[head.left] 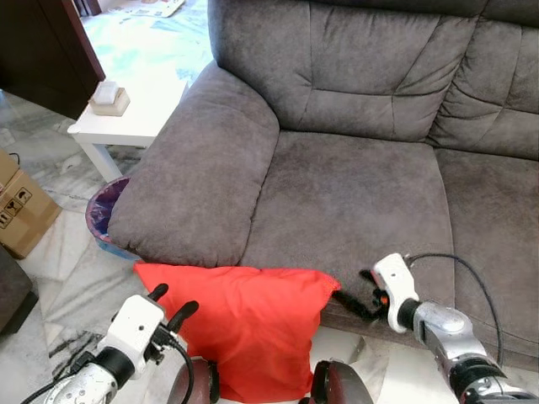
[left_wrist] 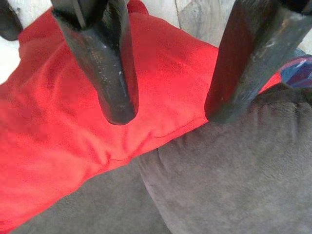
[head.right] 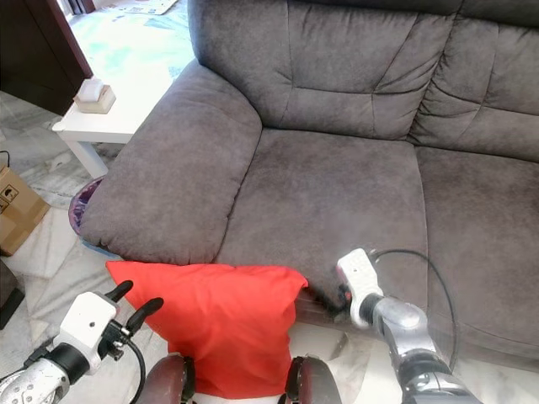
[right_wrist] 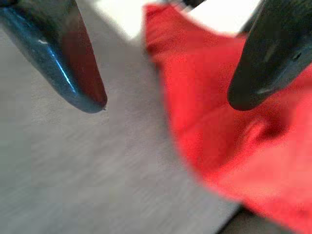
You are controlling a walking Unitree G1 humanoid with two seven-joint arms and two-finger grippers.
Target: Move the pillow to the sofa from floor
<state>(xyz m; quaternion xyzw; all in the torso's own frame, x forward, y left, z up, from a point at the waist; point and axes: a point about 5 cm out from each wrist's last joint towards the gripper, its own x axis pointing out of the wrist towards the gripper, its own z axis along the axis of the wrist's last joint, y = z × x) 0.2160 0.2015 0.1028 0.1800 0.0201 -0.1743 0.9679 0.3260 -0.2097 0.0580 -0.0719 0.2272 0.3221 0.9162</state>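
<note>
Pillow (head.left: 244,324): showing smooth, matt red cloth.
Sofa (head.left: 354,185): showing napped, suede-like grey fabric.
Floor (head.left: 59,261): showing glossy marbled stone.
Left end effector (left_wrist: 165,105): showing scuffed, semi-gloss black fingers (left_wrist: 105,73).

Red pillow (head.left: 244,324) upright on floor, leaning against front edge of grey sofa (head.left: 354,194) seat, below armrest corner. Left gripper (head.left: 173,305) just beside pillow's left edge, fingers apart. Right gripper (head.left: 358,295) at pillow's upper right corner, against seat front edge. White side table (head.left: 126,126) beside armrest. Purple bin (head.left: 103,210) in front of it. Cardboard box (head.left: 21,210) at far left.
</note>
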